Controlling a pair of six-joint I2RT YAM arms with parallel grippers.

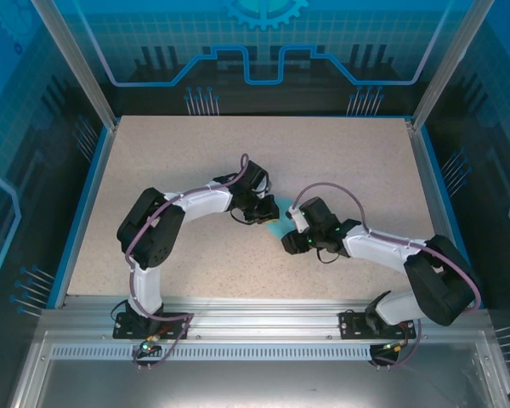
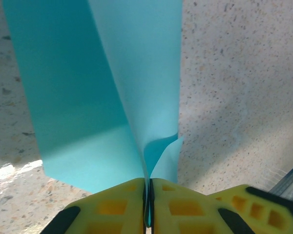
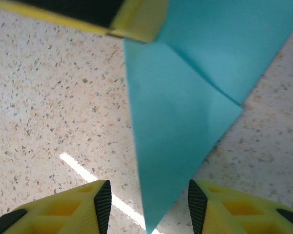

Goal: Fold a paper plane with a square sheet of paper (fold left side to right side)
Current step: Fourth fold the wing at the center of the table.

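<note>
At the bottom of the left wrist view, the left tool [image 2: 148, 190] has its yellow fingers [image 2: 117, 209] pressed together on the near edge of the light-blue paper [image 2: 88, 97], gripping it. Two layers splay apart from that pinch, and a small curled flap sits just beyond the fingertips. The paper's long axis runs straight away from the tool, up the picture, over the speckled table [image 2: 234, 97].

The right wrist view shows the other end. The right tool [image 3: 149, 200] stands open, and its black pads [image 3: 103, 200] flank the paper's narrow tip without touching it. The paper tapers to that point toward the camera and widens farther off. A diagonal fold edge crosses it there, and beyond it a yellow finger of the left tool comes in at the top.

From above, only a sliver of paper shows, mid-table between the two tools. It runs diagonally from the left arm [image 1: 195, 204] down toward the right arm [image 1: 382, 246].
</note>
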